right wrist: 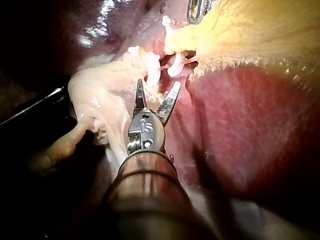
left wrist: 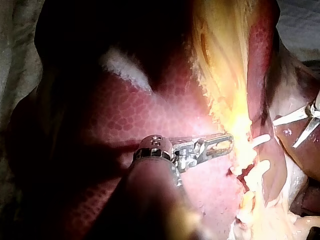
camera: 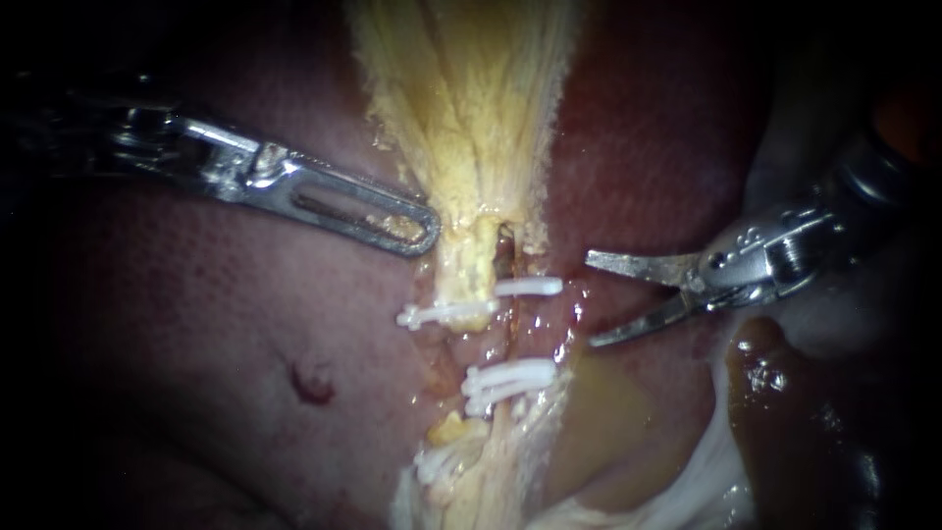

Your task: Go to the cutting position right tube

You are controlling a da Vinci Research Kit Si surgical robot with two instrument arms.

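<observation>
The right tube (camera: 511,334) is a thin, dark strand in the middle of the endoscope view. It runs down from under the yellow fat (camera: 471,98), just beside a thicker yellow tube (camera: 469,270) on its left. An upper white clip (camera: 481,299) crosses each tube. Lower clips (camera: 505,381) cross further down, and a short bare stretch of the right tube shows between the two sets.

The right instrument (camera: 591,299) comes in from the right with two pointed blades spread wide. Their opening faces that stretch and the right upper clip's right end. The blades are near the tube but apart from it, touching neither tube nor clip. The right wrist view agrees: the instrument (right wrist: 158,84) has parted blades just short of the clips (right wrist: 152,70), with a gap showing between the blades.

The left instrument (camera: 422,231) lies across the liver (camera: 245,324), and its tip touches the fat's edge just above the upper clips. The long slot near its tip holds yellow bits at the far end. Whether it grips the fat cannot be told, and the left wrist view (left wrist: 227,144) does not settle it.
</observation>
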